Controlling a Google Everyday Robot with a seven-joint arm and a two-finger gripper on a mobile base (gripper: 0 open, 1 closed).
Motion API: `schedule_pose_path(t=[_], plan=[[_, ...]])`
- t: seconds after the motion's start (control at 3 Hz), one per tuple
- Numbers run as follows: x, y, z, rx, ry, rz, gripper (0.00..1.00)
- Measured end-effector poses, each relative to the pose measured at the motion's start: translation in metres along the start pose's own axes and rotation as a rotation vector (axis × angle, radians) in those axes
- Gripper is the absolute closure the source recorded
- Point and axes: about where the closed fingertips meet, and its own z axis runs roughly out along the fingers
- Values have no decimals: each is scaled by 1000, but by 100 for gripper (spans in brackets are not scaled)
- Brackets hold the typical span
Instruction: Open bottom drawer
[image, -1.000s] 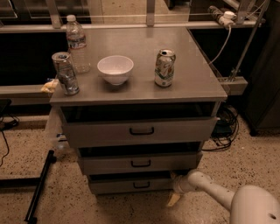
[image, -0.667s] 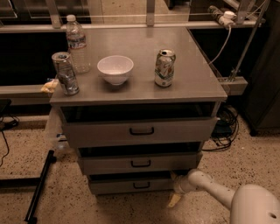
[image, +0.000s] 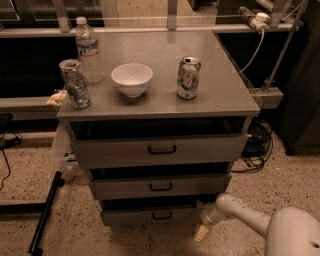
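One grey table (image: 225, 95), three fronts stacked beneath. I log the bottom drawer (image: 130, 216): lowest, slimmest front, small black bar handle (image: 162, 215) centred, just above the speckled floor (image: 75, 220). Gripper (image: 201, 222): beside the drawer's right end, low; released, not clenched.

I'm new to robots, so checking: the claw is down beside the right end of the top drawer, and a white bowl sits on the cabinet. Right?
Not quite: the camera view shows the claw beside the right end of the bottom drawer, not the top one. The white bowl does sit on the cabinet.
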Motion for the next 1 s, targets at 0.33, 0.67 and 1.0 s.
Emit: schedule_pose_path(t=[0.33,0.67,1.0], plan=[[6,14,-4,-53,14,21,0],[11,31,-11,-100,22,37,0],[16,48,-16,-140,28,57,0]])
